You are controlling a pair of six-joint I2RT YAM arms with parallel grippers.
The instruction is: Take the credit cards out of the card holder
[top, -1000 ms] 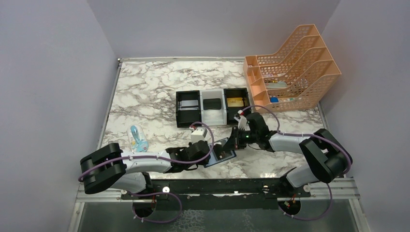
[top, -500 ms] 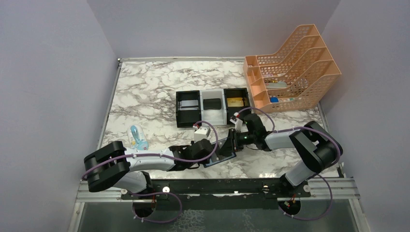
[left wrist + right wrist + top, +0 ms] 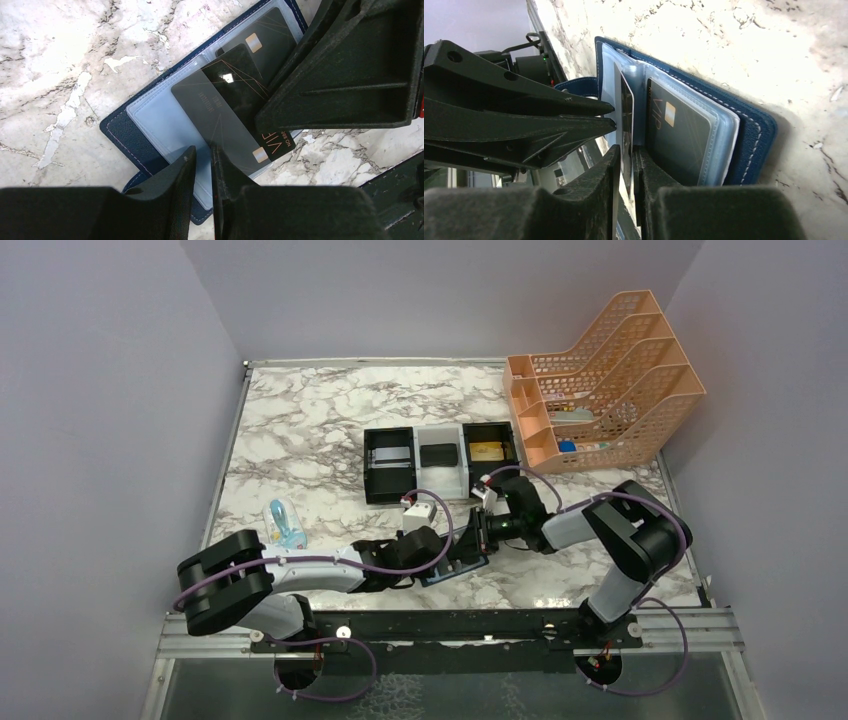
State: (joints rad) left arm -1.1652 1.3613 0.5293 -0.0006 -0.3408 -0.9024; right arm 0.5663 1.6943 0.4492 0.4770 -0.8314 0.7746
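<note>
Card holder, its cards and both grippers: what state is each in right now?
card holder, lying open.
loose black card, partly out of its pocket.
second black card, in its pocket.
left gripper, shut on the holder's clear page.
right gripper, shut on the loose black card.

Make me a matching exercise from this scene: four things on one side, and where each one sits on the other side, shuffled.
Things:
1 card holder
2 file rack
3 black VIP card
4 gold card

Places:
A in the right-hand black tray
B between the right fingers
C far right corner of the table
D lying open, near edge of the table

Pairs: 1-D, 2-C, 3-B, 4-A
</note>
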